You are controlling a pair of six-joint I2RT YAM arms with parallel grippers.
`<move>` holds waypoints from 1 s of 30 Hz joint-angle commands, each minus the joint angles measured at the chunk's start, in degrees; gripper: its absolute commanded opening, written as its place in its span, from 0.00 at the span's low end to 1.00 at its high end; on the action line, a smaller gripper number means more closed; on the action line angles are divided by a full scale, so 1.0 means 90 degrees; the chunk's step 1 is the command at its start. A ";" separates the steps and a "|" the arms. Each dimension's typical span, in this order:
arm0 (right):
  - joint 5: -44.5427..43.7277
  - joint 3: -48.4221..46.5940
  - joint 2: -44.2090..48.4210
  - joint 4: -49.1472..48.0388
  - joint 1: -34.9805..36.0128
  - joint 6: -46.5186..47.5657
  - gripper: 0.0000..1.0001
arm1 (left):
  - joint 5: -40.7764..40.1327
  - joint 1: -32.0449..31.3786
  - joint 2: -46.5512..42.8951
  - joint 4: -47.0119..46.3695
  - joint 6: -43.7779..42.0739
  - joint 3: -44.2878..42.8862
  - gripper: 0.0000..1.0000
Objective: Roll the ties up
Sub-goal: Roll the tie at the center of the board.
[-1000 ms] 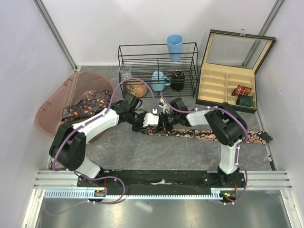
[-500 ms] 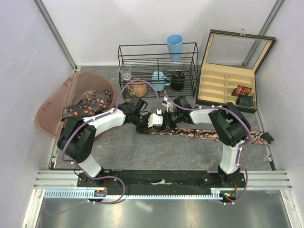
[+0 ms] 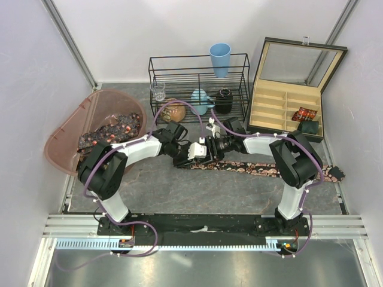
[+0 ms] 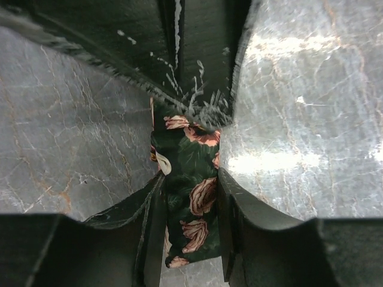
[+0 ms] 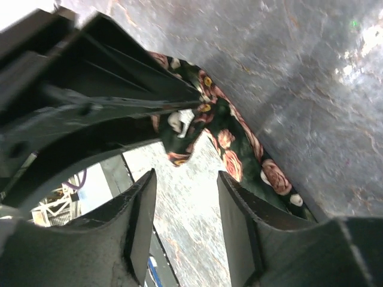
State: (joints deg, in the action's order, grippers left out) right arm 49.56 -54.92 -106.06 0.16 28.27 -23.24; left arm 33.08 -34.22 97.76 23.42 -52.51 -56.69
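A long dark tie with a rose pattern lies across the table, its left end coiled between the two grippers. My left gripper is shut on that coiled end, with fabric filling the gap between its fingers. My right gripper faces it from the right and stands open, only bare table between its fingers. The tie runs past just beyond the right fingertips. More ties lie heaped in the pink tub. Two rolled ties sit in the wooden box.
A black wire rack stands behind the grippers with a blue cup on top. A glass, a round brownish object, a teal pot and a dark jar sit by it. The open lidded box is at the back right.
My right gripper has opened and let go of the tie's coiled end. Both grippers have shifted slightly right. The left gripper keeps its hold.
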 commanded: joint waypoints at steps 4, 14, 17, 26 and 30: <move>0.0128 -0.0217 -0.0216 -0.0750 -0.0036 -0.0561 0.54 | 0.0064 -0.0065 0.0144 -0.0171 0.0073 -0.0401 0.43; -0.0057 -0.0080 -0.0589 -0.1707 -0.0036 -0.1333 0.31 | 0.0074 -0.0153 0.0310 -0.0063 -0.0025 -0.0606 0.43; -0.0203 -0.0041 -0.0540 -0.1572 -0.0046 -0.1129 0.13 | -0.0052 -0.0134 0.0281 -0.0014 0.0092 -0.0587 0.49; -0.0643 -0.0119 -0.0598 -0.0536 -0.0046 -0.0211 0.00 | -0.0140 0.0403 -0.0324 0.0044 -0.0063 -0.0001 0.68; -0.0790 -0.0187 -0.0686 -0.0214 -0.0046 0.0053 0.00 | -0.0141 0.0433 -0.0286 0.0035 -0.0181 0.0127 0.67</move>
State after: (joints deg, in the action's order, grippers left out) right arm 44.62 -55.22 -111.09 -5.13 27.94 -27.07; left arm 31.51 -30.17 96.90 23.90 -52.34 -56.42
